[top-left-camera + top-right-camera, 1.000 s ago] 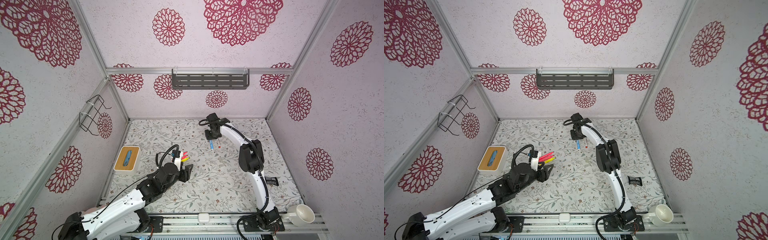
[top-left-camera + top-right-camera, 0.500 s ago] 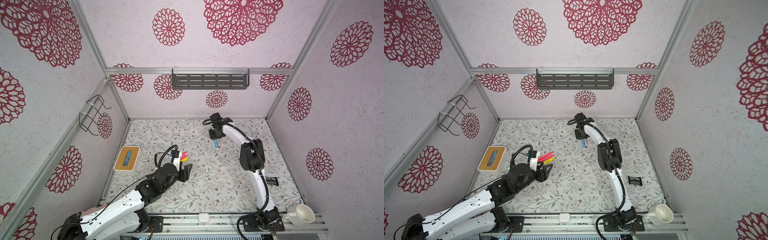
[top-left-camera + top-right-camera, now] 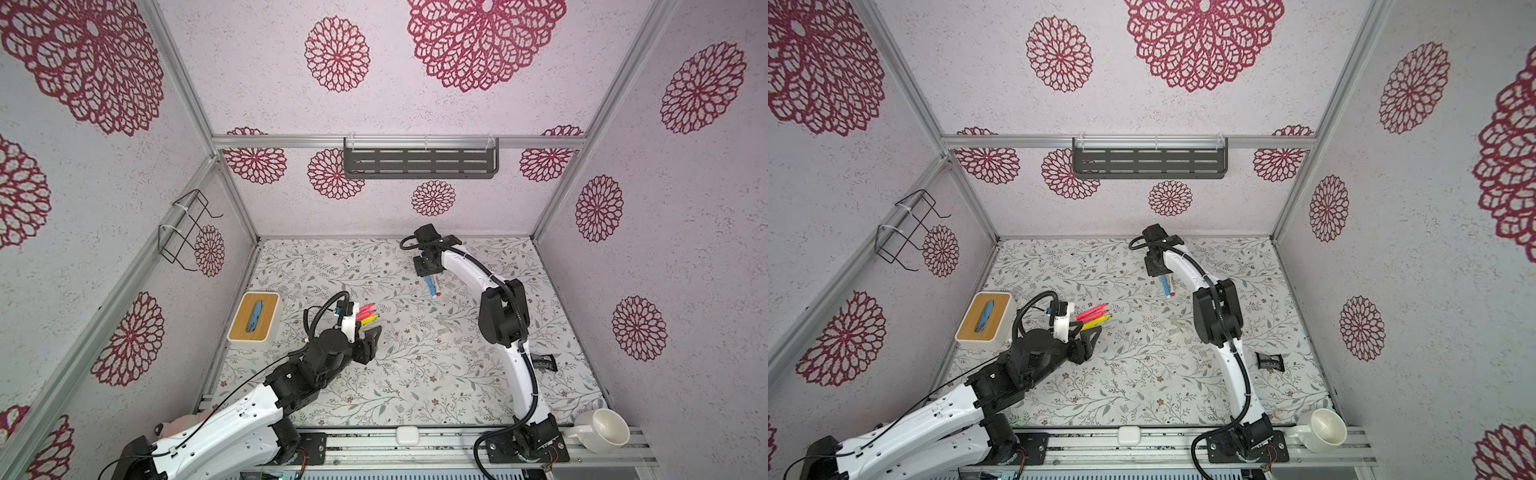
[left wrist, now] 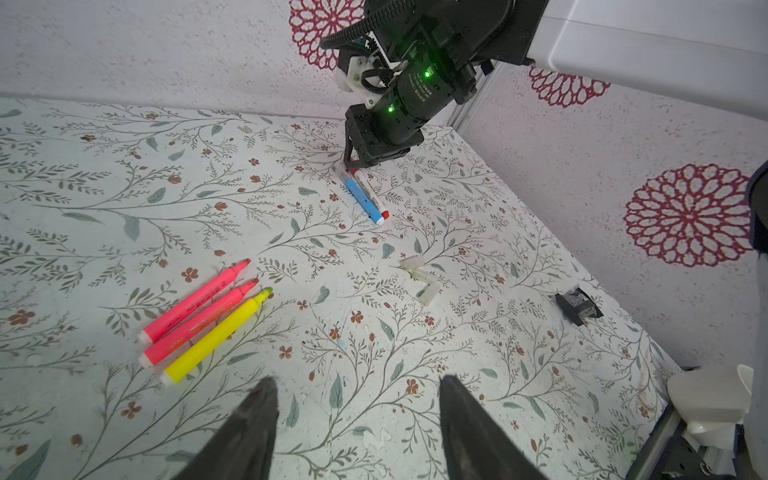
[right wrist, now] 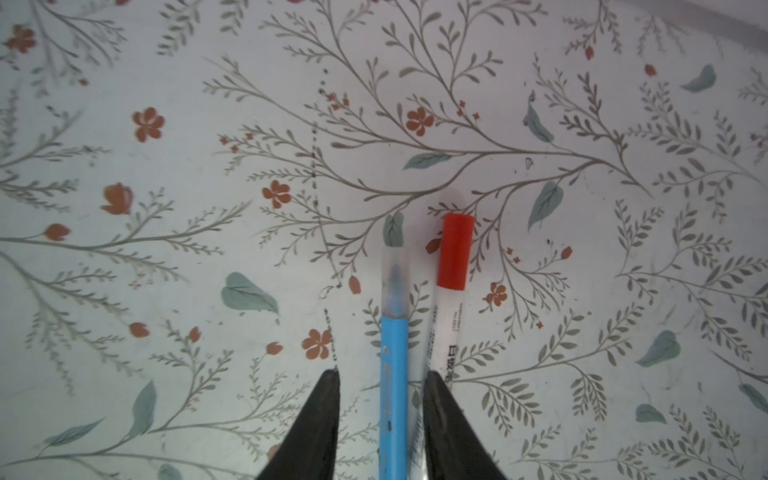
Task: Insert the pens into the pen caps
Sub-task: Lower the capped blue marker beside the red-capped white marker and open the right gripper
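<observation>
- Pens done so far: we count two, the blue pen [image 5: 392, 374] in its clear cap [image 5: 395, 278] and the white pen [image 5: 446, 328] in its red cap [image 5: 455, 251], side by side far back on the table [image 3: 415, 374].
- Our right claw [image 5: 382, 373] hangs over them, a little open, holding nothing.
- Two pink pens [image 4: 196, 299] and the yellow pen [image 4: 218, 334] lie bare near our left claw [image 4: 358, 379], which is wide and empty.
- Loose clear caps [image 4: 428, 290] wait in the middle; we think three pens are left.
</observation>
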You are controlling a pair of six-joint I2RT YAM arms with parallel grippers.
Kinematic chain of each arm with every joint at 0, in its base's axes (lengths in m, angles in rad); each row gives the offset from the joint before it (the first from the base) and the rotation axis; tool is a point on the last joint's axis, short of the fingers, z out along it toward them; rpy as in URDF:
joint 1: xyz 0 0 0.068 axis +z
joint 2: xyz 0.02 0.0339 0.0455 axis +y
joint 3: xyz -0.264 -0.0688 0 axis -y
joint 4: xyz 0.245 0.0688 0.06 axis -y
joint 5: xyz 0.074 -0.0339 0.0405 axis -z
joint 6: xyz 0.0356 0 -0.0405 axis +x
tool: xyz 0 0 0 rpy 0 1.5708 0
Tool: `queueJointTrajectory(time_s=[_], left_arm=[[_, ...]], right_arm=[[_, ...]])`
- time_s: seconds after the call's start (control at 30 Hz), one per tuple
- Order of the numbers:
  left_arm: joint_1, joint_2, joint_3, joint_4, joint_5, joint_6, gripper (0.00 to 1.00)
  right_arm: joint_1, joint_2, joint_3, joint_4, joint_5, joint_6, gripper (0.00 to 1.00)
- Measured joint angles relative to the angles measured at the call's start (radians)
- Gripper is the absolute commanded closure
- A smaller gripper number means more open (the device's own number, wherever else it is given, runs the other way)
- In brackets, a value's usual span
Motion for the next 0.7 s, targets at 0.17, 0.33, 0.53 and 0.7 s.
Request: queueJointTrajectory(time_s=[0.17, 0.33, 0.53, 0.7], left_arm=[[0.000, -0.010, -0.009, -0.016, -0.002, 0.000, 0.36], [0.000, -0.030, -0.023, -0.028, -0.006, -0.001, 0.36], [0.000, -0.034, -0.026, -0.035, -0.015, -0.001, 0.36], [0.000, -0.037, -0.026, -0.038, -0.019, -0.001, 0.36]], right_arm=[[0.032, -0.030, 0.000, 0.005, -0.063, 0.001, 0.66], [0.031, -0.030, -0.012, -0.009, -0.110, 0.002, 0.66], [0.011, -0.004, -0.013, -0.020, -0.125, 0.012, 0.66], [-0.001, 0.050, -0.005, -0.032, -0.138, 0.017, 0.66]])
